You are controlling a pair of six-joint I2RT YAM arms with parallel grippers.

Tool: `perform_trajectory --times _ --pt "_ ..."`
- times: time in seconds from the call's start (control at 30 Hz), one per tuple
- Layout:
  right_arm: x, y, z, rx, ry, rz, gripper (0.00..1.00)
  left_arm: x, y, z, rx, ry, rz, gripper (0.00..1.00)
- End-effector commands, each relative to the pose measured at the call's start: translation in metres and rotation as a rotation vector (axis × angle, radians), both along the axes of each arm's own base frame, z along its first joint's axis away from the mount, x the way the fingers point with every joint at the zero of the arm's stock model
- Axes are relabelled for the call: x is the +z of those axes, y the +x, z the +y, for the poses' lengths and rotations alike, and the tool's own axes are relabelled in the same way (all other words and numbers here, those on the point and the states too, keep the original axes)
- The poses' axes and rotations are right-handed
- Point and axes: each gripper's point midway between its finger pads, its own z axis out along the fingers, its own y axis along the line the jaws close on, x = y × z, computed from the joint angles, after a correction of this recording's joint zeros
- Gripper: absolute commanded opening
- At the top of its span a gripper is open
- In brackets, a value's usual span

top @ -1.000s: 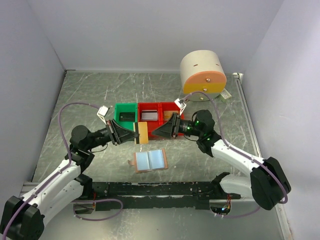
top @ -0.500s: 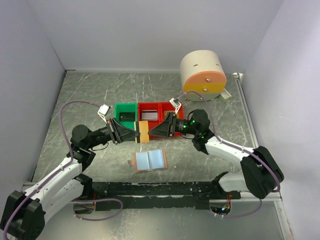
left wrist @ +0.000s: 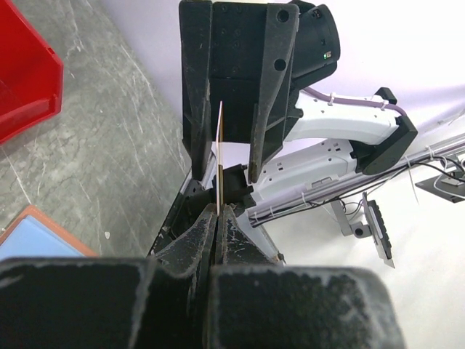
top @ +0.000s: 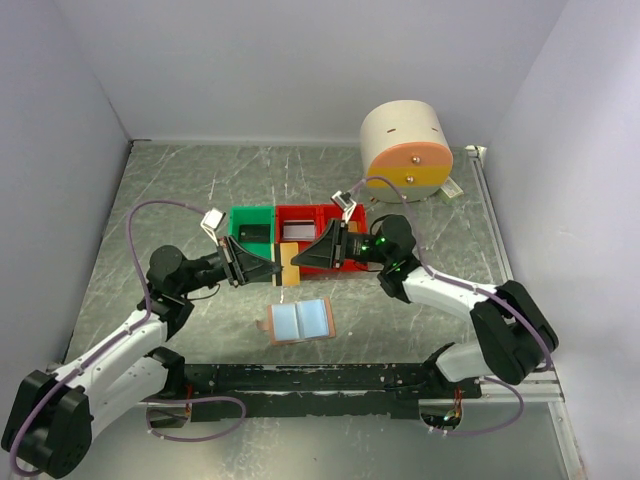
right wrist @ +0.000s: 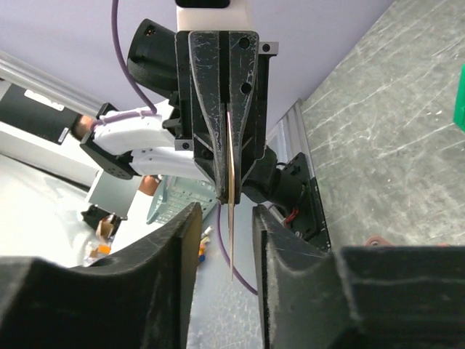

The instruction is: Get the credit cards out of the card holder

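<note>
A gold-brown credit card [top: 288, 266] hangs in mid-air between the two arms, above the table. My left gripper [top: 272, 268] is shut on its left edge; in the left wrist view the card [left wrist: 219, 156] stands edge-on out of the pinched fingertips [left wrist: 219, 211]. My right gripper [top: 302, 261] straddles the opposite edge. In the right wrist view the card [right wrist: 230, 211] sits between its fingers [right wrist: 185, 240] with a gap on each side. The card holder [top: 300, 321] lies open and flat on the table below, pale blue lining up.
A green bin [top: 252, 228] and a red bin [top: 305, 230] stand just behind the grippers, each with cards inside. A big cream cylinder with an orange band [top: 405, 150] stands at the back right. Grey walls close in the table.
My right gripper has moved left until its fingers reach around the card, and its jaws have narrowed. The left gripper keeps hold of the card, nearly in place.
</note>
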Motion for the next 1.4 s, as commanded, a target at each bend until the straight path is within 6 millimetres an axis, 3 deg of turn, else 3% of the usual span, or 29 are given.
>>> perform_trajectory --times 0.0,0.27,0.47,0.53,0.6,0.77,0.83,0.9,1.03,1.23,1.37 --pt "0.015 -0.006 0.006 0.05 0.05 -0.036 0.31 0.016 -0.003 0.0 -0.022 -0.025 -0.078 0.07" --pt "0.011 -0.005 0.013 0.041 0.041 -0.021 0.0 0.012 -0.006 0.001 -0.032 -0.023 -0.063 0.08" --pt "0.012 -0.002 0.012 0.019 0.047 -0.009 0.0 0.002 -0.01 0.002 -0.034 0.015 -0.032 0.26" --pt "0.013 -0.002 0.013 0.019 0.048 -0.007 0.0 -0.001 -0.012 0.003 -0.039 0.02 -0.028 0.27" --pt "0.014 -0.003 0.013 0.017 0.049 -0.003 0.0 -0.002 -0.014 0.003 -0.049 0.029 -0.03 0.26" --pt "0.012 -0.005 0.018 0.027 0.032 -0.007 0.0 -0.003 -0.014 0.003 -0.046 0.036 -0.037 0.08" --pt "0.012 -0.007 0.02 0.033 0.032 -0.01 0.01 -0.004 -0.013 0.003 -0.044 0.037 -0.037 0.07" --pt "0.013 -0.008 0.022 0.036 0.033 -0.01 0.11 -0.005 -0.012 0.002 -0.046 0.038 -0.037 0.07" --pt "0.015 -0.005 0.024 0.03 0.042 -0.007 0.21 -0.005 -0.014 0.002 -0.056 0.034 -0.042 0.07" --pt "0.015 -0.007 0.028 0.052 0.053 -0.002 0.11 -0.005 -0.014 0.003 -0.05 0.029 -0.044 0.07" --pt "0.008 -0.005 0.028 0.031 0.03 -0.001 0.09 -0.005 -0.013 0.003 -0.04 0.024 -0.044 0.07"
